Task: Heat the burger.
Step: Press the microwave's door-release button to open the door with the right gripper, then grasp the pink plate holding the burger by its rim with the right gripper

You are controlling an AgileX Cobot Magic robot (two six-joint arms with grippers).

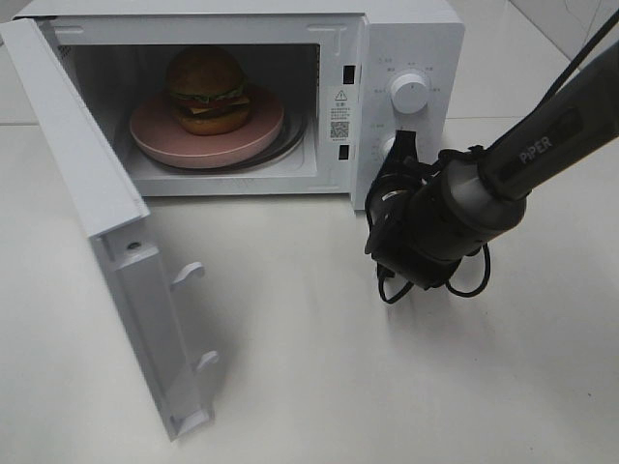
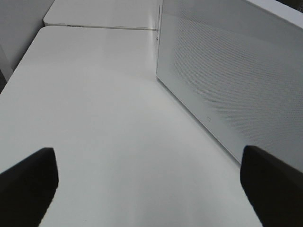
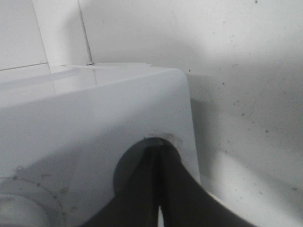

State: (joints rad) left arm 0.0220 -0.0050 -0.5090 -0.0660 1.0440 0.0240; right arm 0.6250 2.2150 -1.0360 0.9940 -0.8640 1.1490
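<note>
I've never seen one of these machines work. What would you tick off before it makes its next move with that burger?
1. Burger inside the microwave, sitting on the pink plate: ok.
2. Microwave door shut for heating: not ok, it stands wide open.
3. Left gripper free to work on the door: ok, open and empty.
4. Right gripper away from the controls while the door is open: not ok, it is shut, with its tip at the panel just below the upper knob.
5. Right gripper touching a dial: cannot tell.
</note>
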